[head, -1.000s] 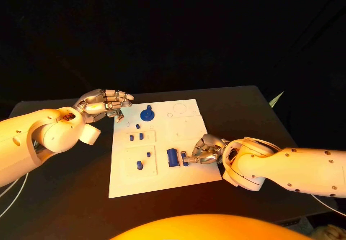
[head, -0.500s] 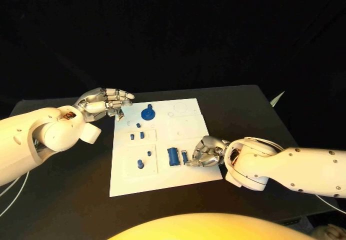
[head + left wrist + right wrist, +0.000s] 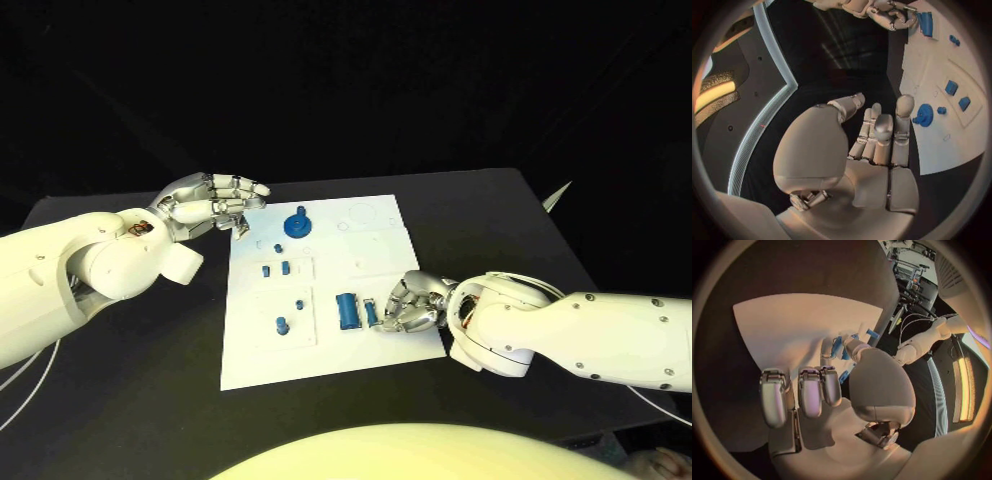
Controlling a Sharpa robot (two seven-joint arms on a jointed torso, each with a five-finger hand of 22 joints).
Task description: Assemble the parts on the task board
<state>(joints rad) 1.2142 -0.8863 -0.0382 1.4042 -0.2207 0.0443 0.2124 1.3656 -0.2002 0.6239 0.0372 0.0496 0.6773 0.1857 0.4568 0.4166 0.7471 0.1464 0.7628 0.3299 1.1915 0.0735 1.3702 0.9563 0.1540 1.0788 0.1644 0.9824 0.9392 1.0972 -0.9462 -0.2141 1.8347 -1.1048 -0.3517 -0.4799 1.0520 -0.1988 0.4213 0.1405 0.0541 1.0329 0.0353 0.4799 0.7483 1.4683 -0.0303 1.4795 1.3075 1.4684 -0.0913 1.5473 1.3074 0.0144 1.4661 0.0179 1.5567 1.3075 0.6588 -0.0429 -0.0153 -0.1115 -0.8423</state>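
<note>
The black table (image 3: 476,215) carries everything, and the white task board (image 3: 361,262) is laid flat across its middle, its long sides running away from the robot, presumably so that both arms can reach it from opposite sides.

The left hand (image 3: 211,203) is held just off the board's far left corner, above the table. Its fingers are part open and nearly straight, and nothing is seen between them in the left wrist view (image 3: 879,137). It is judged to be parked there, out of the way yet close to the parts at the far end.

The right hand (image 3: 414,301) is held above the board's near right edge, fingers bent toward a small blue piece (image 3: 371,312) that lies beside the long blue block (image 3: 346,310). Whether that piece is pinched or only reached for cannot be told (the fingers hide the contact in the head view). Seating it beside the block appears to be the step in hand.

A round blue knob (image 3: 296,225) stands near the far edge, two small blue pegs (image 3: 276,269) sit by the left edge, and another pair of blue pieces (image 3: 290,315) lies lower down, apparently already seated in their recesses.
</note>
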